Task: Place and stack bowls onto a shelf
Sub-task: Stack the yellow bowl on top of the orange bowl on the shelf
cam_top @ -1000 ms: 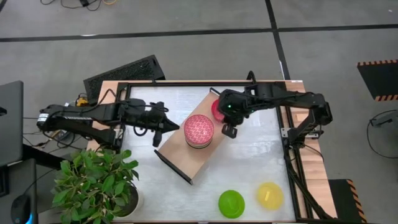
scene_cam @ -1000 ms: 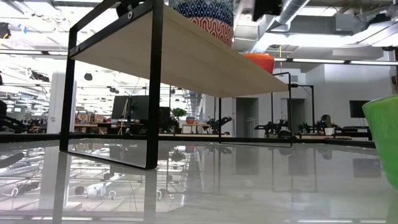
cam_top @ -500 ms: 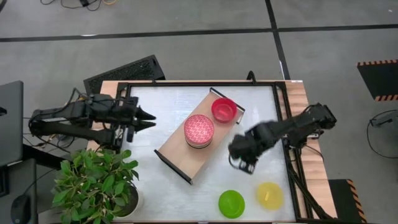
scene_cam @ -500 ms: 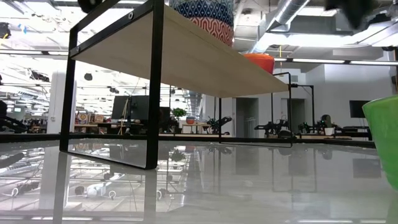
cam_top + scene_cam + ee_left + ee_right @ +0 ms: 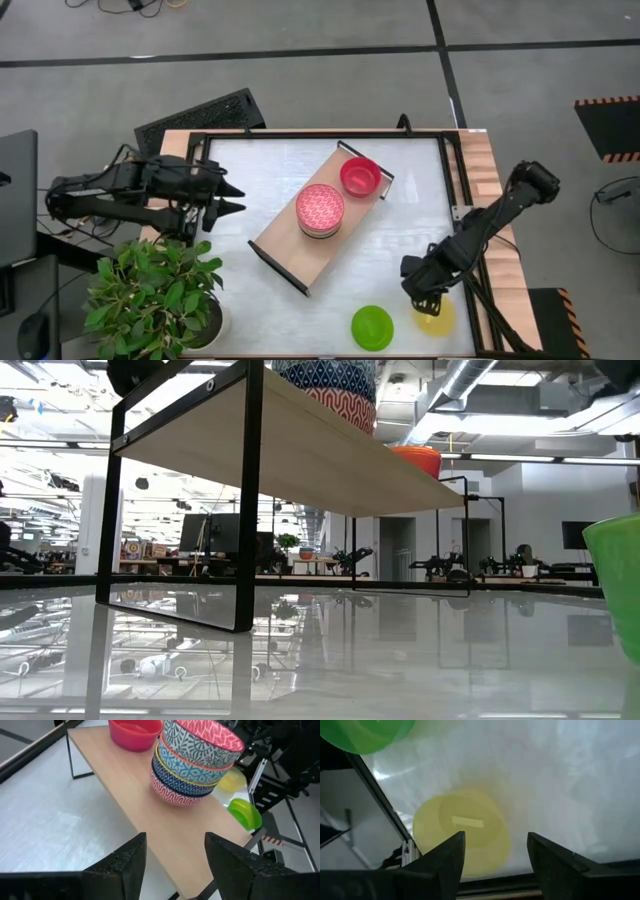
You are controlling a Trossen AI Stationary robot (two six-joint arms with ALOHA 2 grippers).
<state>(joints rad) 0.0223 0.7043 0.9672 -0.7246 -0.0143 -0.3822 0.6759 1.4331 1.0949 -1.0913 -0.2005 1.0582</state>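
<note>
A light-wood shelf (image 5: 290, 240) stands slantwise on the white table. On it sit a stack of lattice-patterned bowls (image 5: 320, 210), pink on top, and a plain red bowl (image 5: 361, 176) at its far end. A green bowl (image 5: 372, 327) and a yellow bowl (image 5: 438, 318) rest on the table near its front edge. My right gripper (image 5: 425, 300) is open, above the yellow bowl (image 5: 462, 837), touching nothing. My left gripper (image 5: 238, 198) is open and empty at the table's left, facing the shelf (image 5: 165, 825).
A potted plant (image 5: 155, 295) stands at the table's near left corner. A black textured panel lies beyond the far left corner. The black table frame (image 5: 465, 210) runs along the right edge. Bare tabletop lies between the shelf and the green bowl.
My right gripper has left the red bowl on the shelf's far end and swung fast toward the table's near right, ending above the yellow bowl. My left gripper has drawn back from the shelf toward the table's left edge.
</note>
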